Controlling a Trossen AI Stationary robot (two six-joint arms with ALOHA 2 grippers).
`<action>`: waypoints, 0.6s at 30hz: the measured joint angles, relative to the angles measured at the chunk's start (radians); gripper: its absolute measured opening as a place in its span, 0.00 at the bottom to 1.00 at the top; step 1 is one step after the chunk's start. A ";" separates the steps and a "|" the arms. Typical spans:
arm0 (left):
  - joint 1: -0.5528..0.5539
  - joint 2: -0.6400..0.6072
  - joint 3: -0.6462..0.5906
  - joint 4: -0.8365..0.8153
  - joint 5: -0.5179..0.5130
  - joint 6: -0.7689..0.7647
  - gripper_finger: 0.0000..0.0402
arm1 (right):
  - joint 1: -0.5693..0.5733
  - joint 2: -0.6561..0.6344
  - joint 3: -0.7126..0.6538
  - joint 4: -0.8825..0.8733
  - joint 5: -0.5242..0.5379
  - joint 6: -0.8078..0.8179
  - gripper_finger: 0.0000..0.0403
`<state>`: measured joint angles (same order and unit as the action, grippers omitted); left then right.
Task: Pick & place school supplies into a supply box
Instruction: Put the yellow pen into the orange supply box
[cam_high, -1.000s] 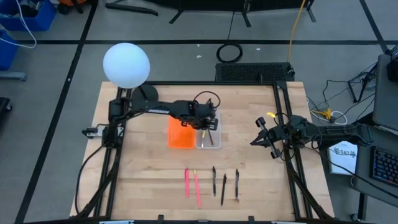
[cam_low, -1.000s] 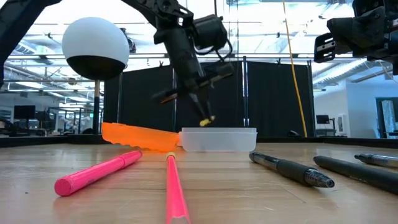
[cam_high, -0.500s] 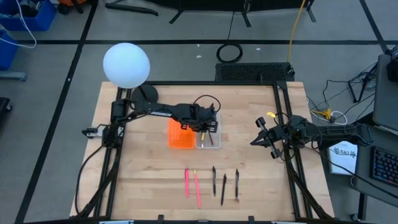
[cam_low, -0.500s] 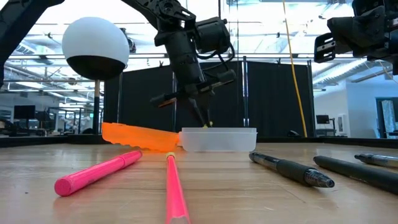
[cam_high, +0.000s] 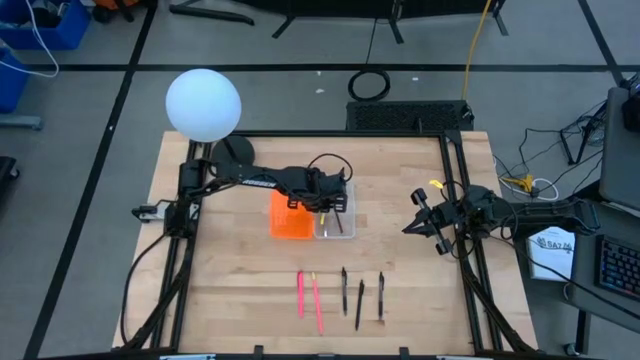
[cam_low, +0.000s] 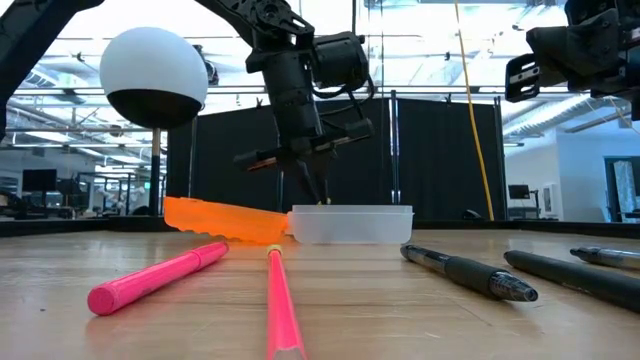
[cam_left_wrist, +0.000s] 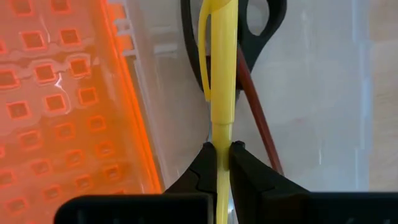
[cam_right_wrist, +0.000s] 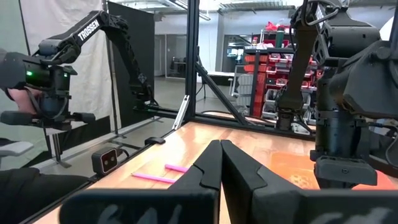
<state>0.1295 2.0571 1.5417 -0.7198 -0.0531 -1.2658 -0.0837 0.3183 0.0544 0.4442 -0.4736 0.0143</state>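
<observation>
Nearest the table's front edge, two pink pens (cam_high: 308, 298) and three dark pens (cam_high: 360, 296) are left waiting. Farther back, a yellow pen (cam_left_wrist: 222, 93) is pinched in the left gripper (cam_left_wrist: 222, 152) over the clear supply box (cam_high: 335, 222), beside the orange tray (cam_high: 288, 215). Placing is in hand; release is called for next. The right gripper (cam_right_wrist: 221, 155) is pressed together, idle at the right edge.

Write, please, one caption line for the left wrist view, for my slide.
Left gripper holds a yellow pen over the clear box, where scissors already lie, beside the orange tray.
</observation>
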 joint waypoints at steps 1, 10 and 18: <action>0.000 0.000 0.000 0.001 0.000 0.000 0.05 | 0.000 0.000 0.000 0.000 0.000 0.000 0.00; 0.000 0.000 0.000 0.003 0.020 0.004 0.05 | 0.000 0.000 0.000 0.000 0.000 0.001 0.00; 0.000 0.000 0.000 0.015 0.008 0.006 0.11 | 0.000 0.000 0.000 0.000 0.000 0.031 0.00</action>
<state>0.1295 2.0571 1.5421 -0.7044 -0.0448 -1.2594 -0.0837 0.3183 0.0544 0.4442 -0.4736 0.0455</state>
